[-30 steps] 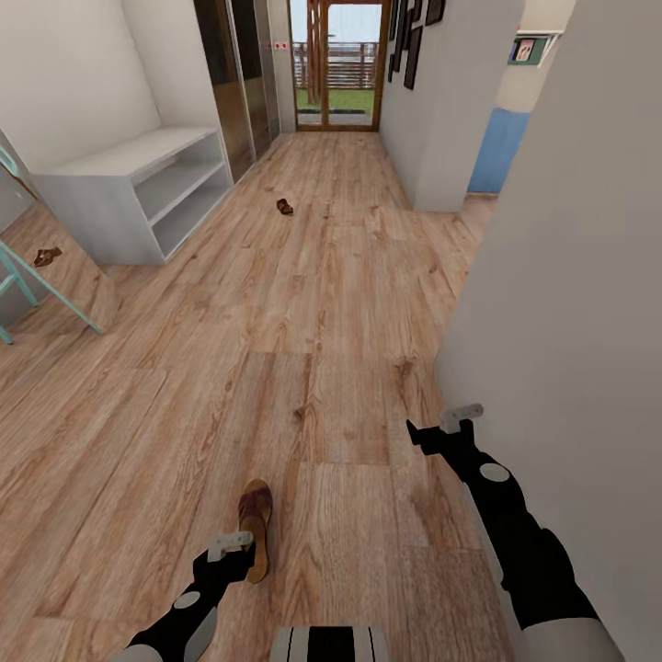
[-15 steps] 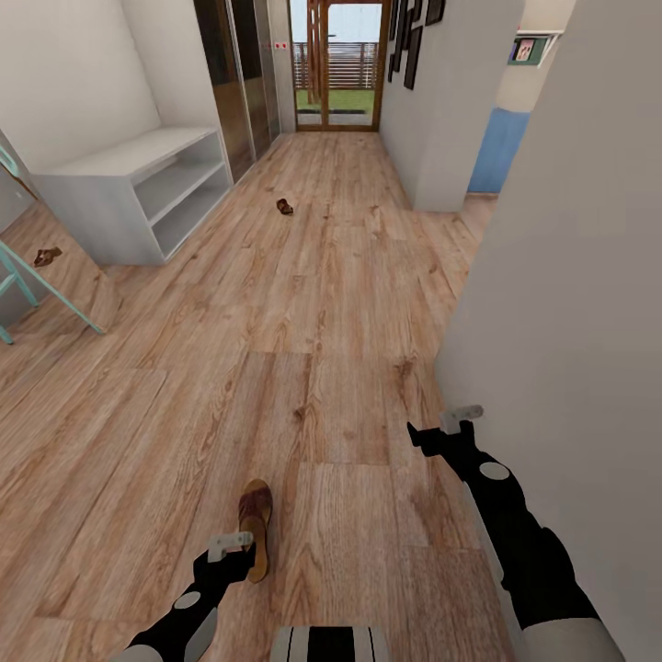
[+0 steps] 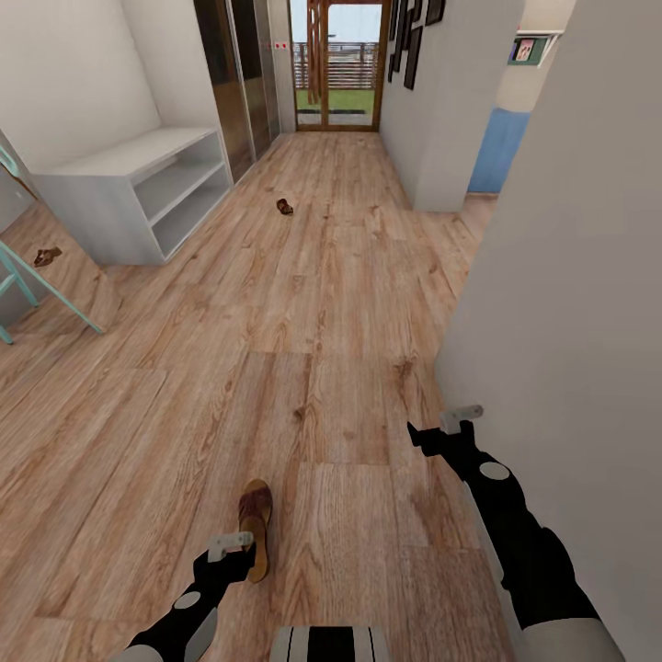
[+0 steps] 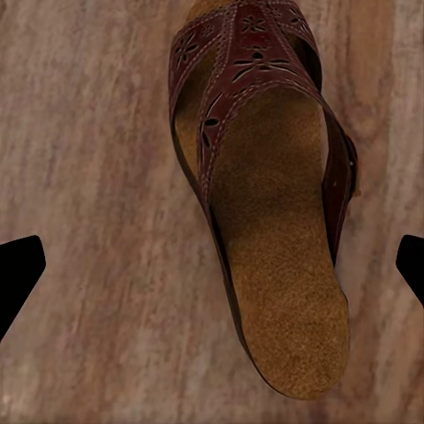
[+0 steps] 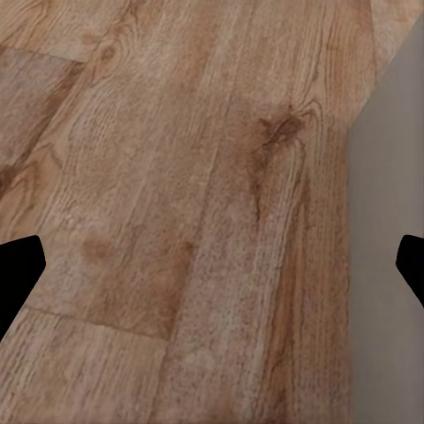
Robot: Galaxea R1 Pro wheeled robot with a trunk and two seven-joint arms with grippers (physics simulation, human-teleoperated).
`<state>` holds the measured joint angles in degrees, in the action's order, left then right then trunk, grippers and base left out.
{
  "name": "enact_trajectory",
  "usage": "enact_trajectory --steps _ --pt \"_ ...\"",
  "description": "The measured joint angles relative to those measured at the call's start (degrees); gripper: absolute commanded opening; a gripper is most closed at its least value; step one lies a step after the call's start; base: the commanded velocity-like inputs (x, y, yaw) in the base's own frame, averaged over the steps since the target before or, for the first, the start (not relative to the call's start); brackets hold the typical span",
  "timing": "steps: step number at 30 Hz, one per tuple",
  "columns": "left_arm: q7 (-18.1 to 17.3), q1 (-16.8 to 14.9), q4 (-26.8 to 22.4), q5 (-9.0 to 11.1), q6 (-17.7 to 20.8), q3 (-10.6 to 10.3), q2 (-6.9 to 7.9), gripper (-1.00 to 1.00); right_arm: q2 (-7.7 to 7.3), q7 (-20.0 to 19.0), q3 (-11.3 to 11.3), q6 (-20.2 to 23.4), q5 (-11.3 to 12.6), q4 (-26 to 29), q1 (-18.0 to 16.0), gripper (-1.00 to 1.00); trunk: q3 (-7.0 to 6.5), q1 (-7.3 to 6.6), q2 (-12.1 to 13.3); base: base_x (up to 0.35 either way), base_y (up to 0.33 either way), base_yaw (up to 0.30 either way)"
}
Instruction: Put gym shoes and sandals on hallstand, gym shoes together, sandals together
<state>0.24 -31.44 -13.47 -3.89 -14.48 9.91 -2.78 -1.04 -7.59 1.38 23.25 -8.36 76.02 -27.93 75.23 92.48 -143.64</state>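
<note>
One brown sandal [image 3: 255,524] lies on the corridor floor [image 3: 331,303] close in front of me. My left gripper [image 3: 237,554] hovers just over its heel end, and the left wrist view looks straight down on the sandal [image 4: 265,194], which lies between the wide-apart fingers of the open left gripper [image 4: 215,269]. The second sandal [image 3: 285,206] lies far down the corridor. At the right, beside the wall, my right gripper [image 3: 443,430] is open over bare planks [image 5: 177,221]. The gym shoes are out of view.
The hallstand, a low white shelf bench [image 3: 138,188], stands against the left wall. A leaning mirror with a teal frame [image 3: 41,285] is at the far left. A white wall [image 3: 570,303] runs close along my right arm. A glass door [image 3: 336,64] closes the corridor's far end.
</note>
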Motion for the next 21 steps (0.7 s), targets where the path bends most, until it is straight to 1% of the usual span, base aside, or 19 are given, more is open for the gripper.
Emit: enact_trajectory --steps 2,7,21 --pt "0.0 0.0 0.0 0.0 0.0 0.0 0.0 1.0 0.01 0.0 0.0 0.0 0.0 0.0 0.0 1.0 0.0 0.0 0.0 0.0 0.0 0.0" --pt "0.0 0.0 0.0 0.0 0.0 0.0 0.0 1.0 0.01 0.0 0.0 0.0 0.0 0.0 0.0 1.0 1.13 0.13 -0.1 0.0 0.0 0.0" --pt "0.0 0.0 0.1 0.0 0.0 0.0 0.0 1.0 0.01 0.0 0.0 0.0 0.0 0.0 0.0 1.0 5.12 0.49 -0.3 0.0 0.0 0.0"
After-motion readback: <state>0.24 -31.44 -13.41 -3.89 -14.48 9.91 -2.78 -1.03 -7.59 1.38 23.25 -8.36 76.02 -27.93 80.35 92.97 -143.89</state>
